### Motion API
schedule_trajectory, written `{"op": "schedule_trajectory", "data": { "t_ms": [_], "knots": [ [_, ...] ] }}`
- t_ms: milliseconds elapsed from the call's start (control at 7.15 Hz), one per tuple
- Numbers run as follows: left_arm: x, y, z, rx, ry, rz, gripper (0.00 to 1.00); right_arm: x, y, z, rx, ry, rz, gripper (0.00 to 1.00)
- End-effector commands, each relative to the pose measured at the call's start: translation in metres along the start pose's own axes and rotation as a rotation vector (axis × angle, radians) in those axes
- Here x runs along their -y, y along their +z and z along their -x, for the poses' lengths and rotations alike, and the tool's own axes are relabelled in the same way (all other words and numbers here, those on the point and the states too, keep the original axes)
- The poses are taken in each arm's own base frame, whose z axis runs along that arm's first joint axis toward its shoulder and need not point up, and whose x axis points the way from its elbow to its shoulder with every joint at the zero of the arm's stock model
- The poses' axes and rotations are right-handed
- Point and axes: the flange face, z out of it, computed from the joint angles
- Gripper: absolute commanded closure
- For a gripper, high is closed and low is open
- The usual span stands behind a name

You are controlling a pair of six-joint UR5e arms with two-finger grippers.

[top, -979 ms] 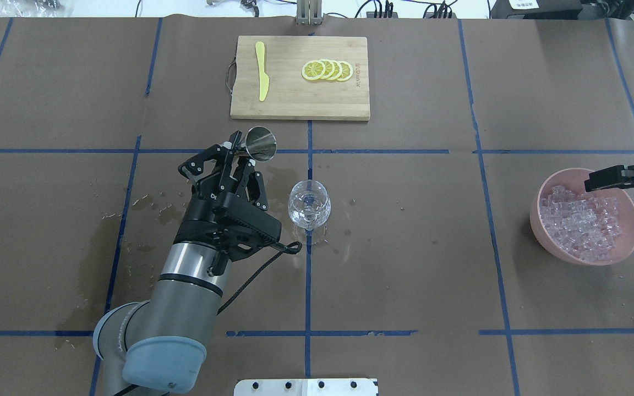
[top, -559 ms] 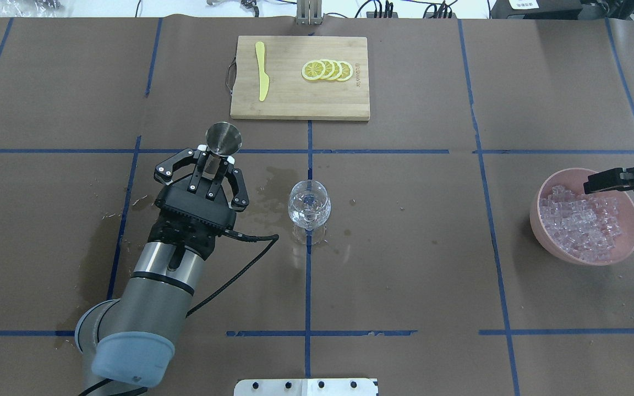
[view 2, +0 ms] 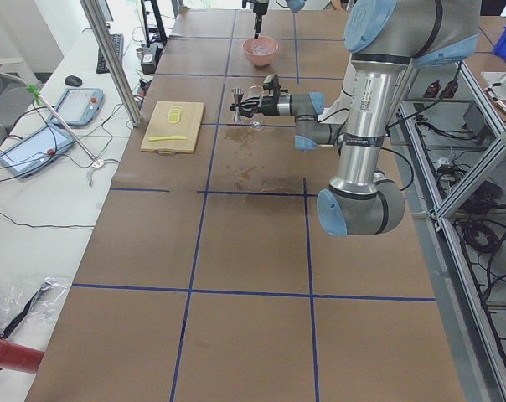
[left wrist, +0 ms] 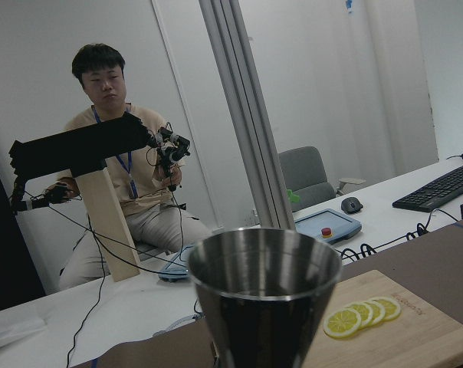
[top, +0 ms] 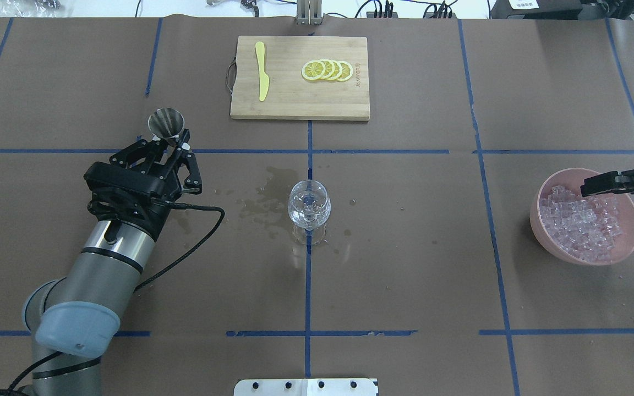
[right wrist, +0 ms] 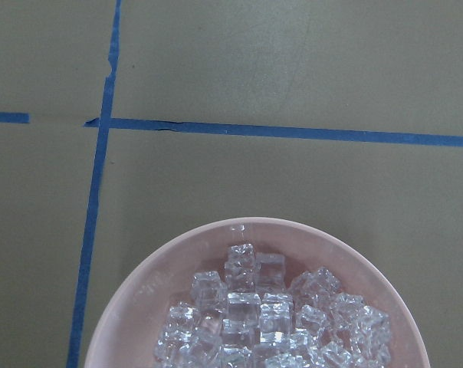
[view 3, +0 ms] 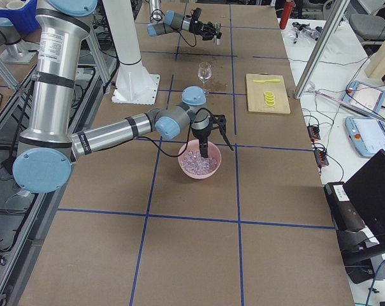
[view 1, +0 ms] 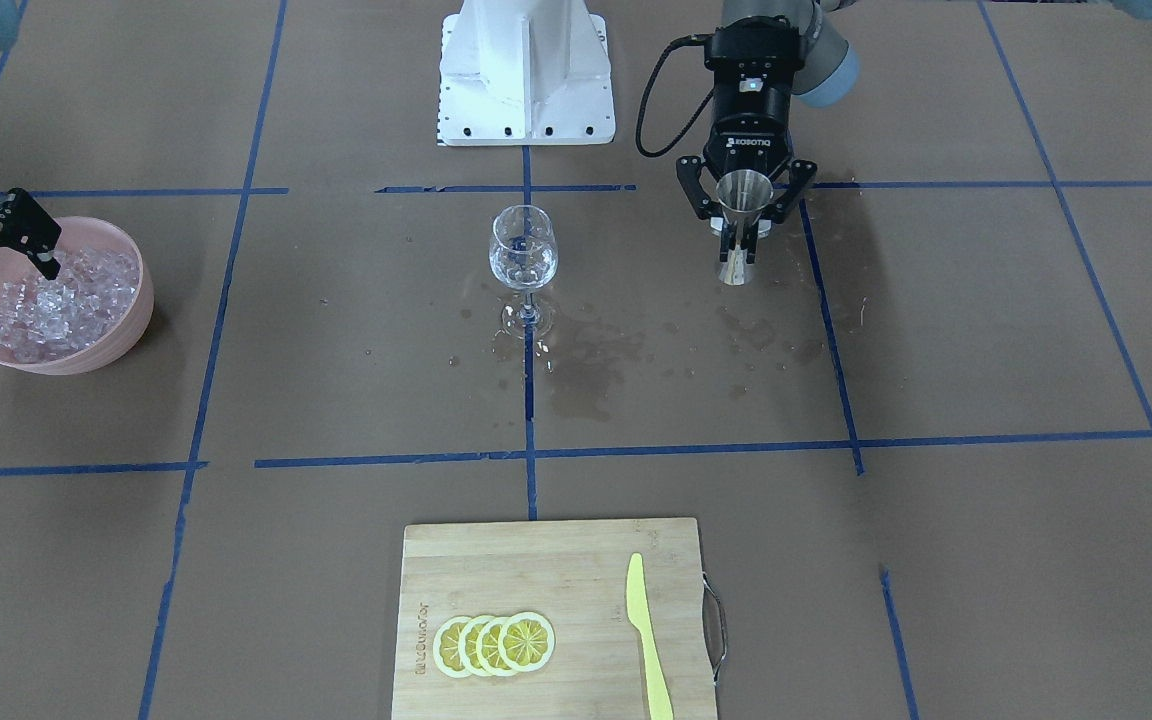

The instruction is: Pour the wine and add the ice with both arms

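L gripper is clamped on the steel jigger, mouth up and well apart from the wine glass at centre, prob. to avoid drips. R gripper hangs wide open, empty, over the ice in the pink bowl, prob. lined up for a grab.

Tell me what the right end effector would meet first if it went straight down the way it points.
Most likely the ice in the pink bowl: the right end effector points down over it, nothing between. Its height above is unclear.
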Motion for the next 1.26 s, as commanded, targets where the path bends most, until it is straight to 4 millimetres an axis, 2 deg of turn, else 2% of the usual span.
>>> {"op": "schedule_trajectory", "data": {
  "t_ms": [0,280,559,979,1119],
  "knots": [
    [-0.005,0.009,0.038,-0.005,-0.009,0.041,1.0,-0.006,0.009,0.002,-0.027,-0.008,-0.001,0.0],
    [0.013,-0.003,0.071,-0.058,-0.065,0.084,1.0,-0.013,0.018,0.002,-0.043,-0.03,-0.009,0.0],
    [0.014,-0.001,0.074,-0.063,-0.064,0.09,1.0,-0.024,0.028,-0.016,-0.016,-0.046,-0.032,0.0],
    [0.012,-0.001,0.075,-0.078,-0.068,0.103,1.0,-0.032,0.049,-0.01,-0.024,-0.032,0.008,0.0],
    [0.001,-0.012,0.099,-0.095,-0.113,0.095,1.0,-0.033,0.051,-0.008,-0.026,-0.034,0.012,0.0]
  ]
}}
